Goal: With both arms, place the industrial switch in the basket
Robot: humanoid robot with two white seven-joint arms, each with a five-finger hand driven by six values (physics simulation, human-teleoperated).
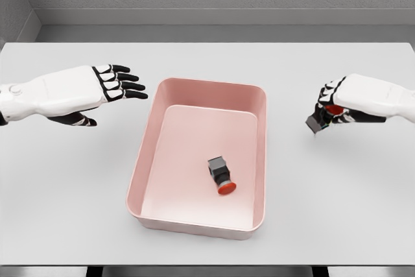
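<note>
Grey walls stand behind a white table (pixel 65 192). One switch (pixel 221 176) lies in the pink basket (pixel 262 160); the right hand (pixel 334 109) grips another (pixel 322 117). The left hand (pixel 110 85) is spread, empty. Switch looks small, rigid, light; best held by its body.

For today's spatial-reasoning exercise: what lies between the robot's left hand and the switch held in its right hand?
In the head view, the pink basket lies between the open left hand and the right hand, which grips one switch. Another switch lies inside the basket.
</note>
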